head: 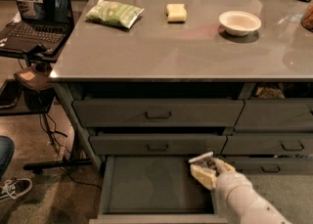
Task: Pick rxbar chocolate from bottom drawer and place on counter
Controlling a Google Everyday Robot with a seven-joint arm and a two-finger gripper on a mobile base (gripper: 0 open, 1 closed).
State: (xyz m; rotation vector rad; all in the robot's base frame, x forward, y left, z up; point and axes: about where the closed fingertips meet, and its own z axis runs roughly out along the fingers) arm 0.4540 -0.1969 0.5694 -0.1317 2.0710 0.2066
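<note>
The bottom drawer (146,186) is pulled open under the counter (186,47), and its dark flat floor is bare on the left and in the middle. My gripper (202,167) is down in the drawer's back right corner, on the end of my white arm (239,196), which comes in from the lower right. A thin pale strip (201,157) lies along the top of the gripper. The rxbar chocolate does not show plainly; something dark sits at the gripper, and I cannot tell what it is.
On the counter lie a green snack bag (114,12), a pale yellow block (176,12) and a white bowl (239,22). Two shut handled drawers (157,114) sit above the open one. A side stand with a laptop (36,10) is at the left.
</note>
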